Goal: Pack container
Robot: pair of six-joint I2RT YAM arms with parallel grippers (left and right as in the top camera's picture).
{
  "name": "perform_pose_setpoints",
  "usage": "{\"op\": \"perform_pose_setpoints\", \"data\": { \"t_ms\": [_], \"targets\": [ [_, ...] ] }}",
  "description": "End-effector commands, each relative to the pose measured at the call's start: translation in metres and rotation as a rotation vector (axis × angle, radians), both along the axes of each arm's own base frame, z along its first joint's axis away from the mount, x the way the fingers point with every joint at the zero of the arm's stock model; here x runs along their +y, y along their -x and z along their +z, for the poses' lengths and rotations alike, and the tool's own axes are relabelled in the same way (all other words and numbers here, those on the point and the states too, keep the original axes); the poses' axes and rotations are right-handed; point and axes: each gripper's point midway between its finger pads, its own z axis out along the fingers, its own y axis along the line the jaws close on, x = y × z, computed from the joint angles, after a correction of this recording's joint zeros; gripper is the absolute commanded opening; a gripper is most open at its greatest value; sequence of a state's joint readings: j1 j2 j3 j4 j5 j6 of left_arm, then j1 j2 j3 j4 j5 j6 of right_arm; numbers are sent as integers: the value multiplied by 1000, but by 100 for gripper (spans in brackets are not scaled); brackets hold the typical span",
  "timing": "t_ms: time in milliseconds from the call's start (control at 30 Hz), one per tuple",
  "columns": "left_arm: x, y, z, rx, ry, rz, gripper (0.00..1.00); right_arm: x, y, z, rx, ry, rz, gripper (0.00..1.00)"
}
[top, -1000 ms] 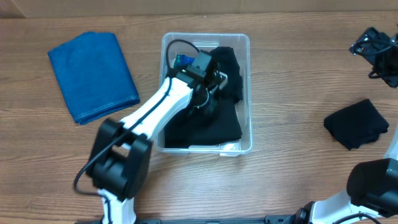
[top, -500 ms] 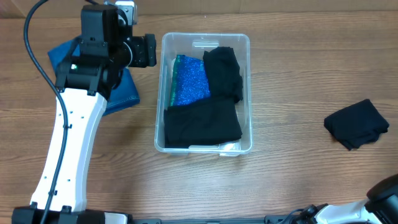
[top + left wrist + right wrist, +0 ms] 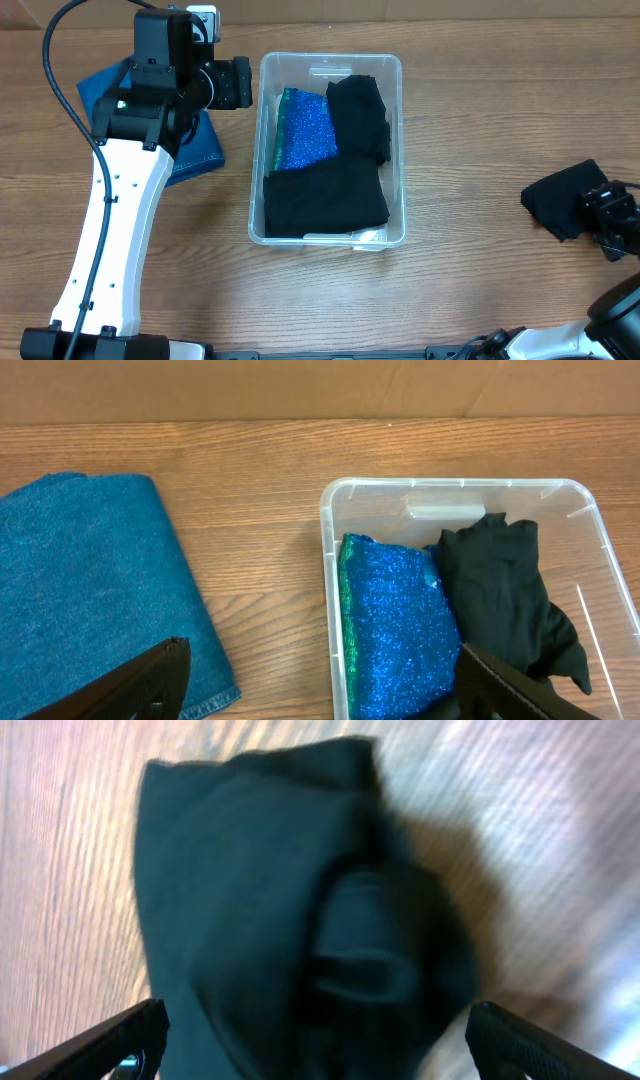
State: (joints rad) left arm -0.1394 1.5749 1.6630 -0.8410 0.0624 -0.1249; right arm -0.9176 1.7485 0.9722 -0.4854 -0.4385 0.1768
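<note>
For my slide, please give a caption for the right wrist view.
Open right gripper poised over a crumpled black cloth on the wooden table.

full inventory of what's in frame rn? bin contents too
bin: 1, clear, middle of the table
sparkly cloth: 1, blue with a green edge, in the bin, back left
black cloths: 2, black, in the bin, one back right, one across the front
towel: 1, blue, on the table left of the bin, partly under the left arm
loose cloth: 1, black, on the table far right
table: 1, brown wood
left arm: 1, white and black, jaws open, beside the bin
right arm: 1, black, jaws open over the loose cloth
</note>
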Motion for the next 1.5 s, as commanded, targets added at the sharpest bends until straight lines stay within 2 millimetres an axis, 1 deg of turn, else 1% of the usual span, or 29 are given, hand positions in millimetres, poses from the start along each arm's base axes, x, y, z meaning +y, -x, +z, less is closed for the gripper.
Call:
{"op": "perform_pose_setpoints", "data": {
  "t_ms": [0, 200, 333, 367, 433, 500, 533, 600, 633, 667, 700, 800, 867, 900, 933, 1000, 1033, 1067, 1100, 1133, 1167, 1200, 1267, 1300, 1333, 1367, 1400, 1433, 1467],
  "targets": [
    [3, -2, 1, -4, 1, 17, 85, 11, -11, -8, -19, -6, 57, 100],
    [3, -2, 1, -4, 1, 17, 85, 17, -7, -37, 29, -69, 57, 100],
    [3, -1, 1, 0, 0, 17, 85, 17, -7, -37, 26, -66, 57, 99],
    [3, -1, 1, 0, 1, 17, 85, 17, -8, -37, 21, -70, 59, 91],
    [3, -1, 1, -1, 0, 17, 85, 20, -12, -34, -7, -83, 69, 78],
    [3, -1, 0, 1, 0, 17, 85, 22, -17, -30, -41, -93, 80, 48],
    [3, 0, 0, 3, 0, 17, 85, 22, -20, -28, -58, -97, 86, 35],
    [3, 1, -1, 9, -2, 18, 85, 25, -24, -24, -86, -110, 98, 20],
    [3, 1, -2, 11, -2, 18, 85, 27, -27, -21, -113, -123, 109, 10],
    [3, 1, -2, 13, -3, 18, 85, 30, -30, -18, -134, -134, 117, 4],
    [3, 1, -2, 14, -3, 18, 85, 33, -35, -12, -168, -152, 133, 4],
    [3, 1, -2, 14, -3, 18, 85, 41, -51, 14, -271, -208, 190, 4],
    [3, 1, -2, 14, -3, 18, 85, 48, -63, 37, -303, -199, 250, 4],
    [3, 1, -2, 14, -3, 18, 85, 53, -72, 53, -316, -176, 297, 4],
    [4, 1, -2, 14, -5, 20, 85, 62, -83, 75, -332, -139, 364, 4],
    [5, 1, -2, 13, -8, 23, 85, 89, -101, 126, -371, -55, 526, 4],
    [5, 1, -2, 13, -10, 24, 85, 105, -109, 152, -393, -12, 607, 4],
    [5, 1, -2, 13, -10, 25, 85, 115, -113, 167, -408, 12, 652, 4],
    [5, 1, -2, 13, -10, 25, 85, 133, -119, 193, -432, 45, 719, 4],
    [5, 2, -3, 16, -11, 25, 85, 155, -124, 220, -456, 77, 797, 4],
    [5, 2, -3, 17, -12, 26, 86, 177, -126, 240, -476, 102, 875, 4],
    [7, 2, -4, 20, -16, 31, 87, 211, -126, 264, -496, 130, 983, 4],
    [8, 2, -4, 21, -23, 38, 90, 251, -125, 281, -499, 182, 1106, 4],
    [9, 2, -4, 22, -24, 39, 91, 270, -123, 283, -491, 210, 1164, 4],
    [9, 2, -4, 22, -24, 39, 91, 289, -122, 283, -480, 230, 1215, 4],
    [9, 2, -4, 22, -24, 39, 91, 313, -119, 280, -467, 239, 1275, 4],
    [9, 2, -4, 22, -25, 39, 92, 336, -114, 275, -456, 238, 1341, 4],
    [9, 2, -4, 21, -27, 42, 92, 354, -108, 270, -450, 236, 1405, 4],
    [10, 2, -4, 21, -30, 44, 92, 376, -99, 263, -437, 231, 1487, 4]
  ]
}}
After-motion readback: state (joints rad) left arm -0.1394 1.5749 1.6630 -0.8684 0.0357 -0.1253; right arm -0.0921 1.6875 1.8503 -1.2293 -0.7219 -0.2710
